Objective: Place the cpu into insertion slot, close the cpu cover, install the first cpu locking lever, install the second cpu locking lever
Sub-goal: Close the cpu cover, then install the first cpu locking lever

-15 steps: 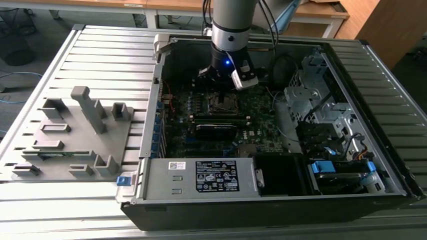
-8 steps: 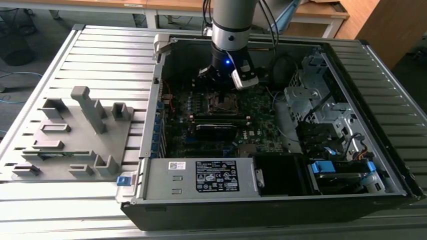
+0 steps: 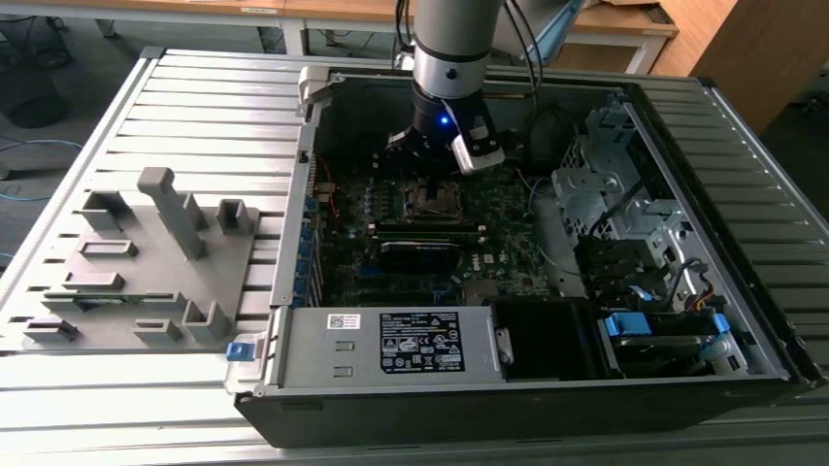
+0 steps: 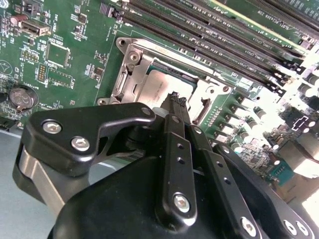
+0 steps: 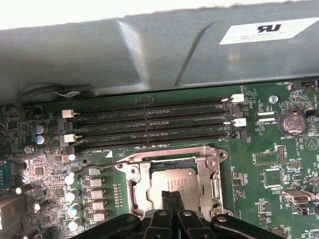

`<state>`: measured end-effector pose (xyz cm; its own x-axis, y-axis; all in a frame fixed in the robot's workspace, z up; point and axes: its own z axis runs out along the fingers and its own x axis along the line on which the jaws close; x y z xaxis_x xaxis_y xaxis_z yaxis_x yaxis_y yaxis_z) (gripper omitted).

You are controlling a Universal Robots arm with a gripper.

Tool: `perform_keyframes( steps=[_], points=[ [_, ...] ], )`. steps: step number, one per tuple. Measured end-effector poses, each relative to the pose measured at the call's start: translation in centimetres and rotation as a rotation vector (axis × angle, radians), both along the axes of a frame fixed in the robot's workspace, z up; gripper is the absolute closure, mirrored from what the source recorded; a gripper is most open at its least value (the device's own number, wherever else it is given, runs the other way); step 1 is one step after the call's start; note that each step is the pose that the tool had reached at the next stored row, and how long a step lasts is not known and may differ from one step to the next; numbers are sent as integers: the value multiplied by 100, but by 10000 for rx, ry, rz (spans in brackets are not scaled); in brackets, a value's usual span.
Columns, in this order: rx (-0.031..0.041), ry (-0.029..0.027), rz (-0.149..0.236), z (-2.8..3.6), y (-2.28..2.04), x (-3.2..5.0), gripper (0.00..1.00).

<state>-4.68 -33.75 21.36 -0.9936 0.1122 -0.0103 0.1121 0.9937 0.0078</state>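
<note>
Your gripper (image 5: 172, 195), pinched narrow and empty, hangs just above the cpu (image 5: 172, 180); pressing off-centre could skew the cpu cover (image 5: 215, 173) beneath.

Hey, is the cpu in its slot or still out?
In. Both wrist views show the cpu with its grey top lying flat inside the silver rim of the insertion slot.

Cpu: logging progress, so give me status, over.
Gripper shut, tips over the cpu. Cpu seated, cover looks down around it. Nothing blocking.

Lab: slatted metal bench (image 3: 194, 107), wooden desks (image 3: 619, 23)
</note>
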Motion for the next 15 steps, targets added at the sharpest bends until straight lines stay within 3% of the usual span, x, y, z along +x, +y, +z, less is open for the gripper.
perform_keyframes(
  steps=[3,15],
  points=[
    [-2,2,211,0,0,0,89],
    [0,4,223,15,0,0,89]
  ],
)
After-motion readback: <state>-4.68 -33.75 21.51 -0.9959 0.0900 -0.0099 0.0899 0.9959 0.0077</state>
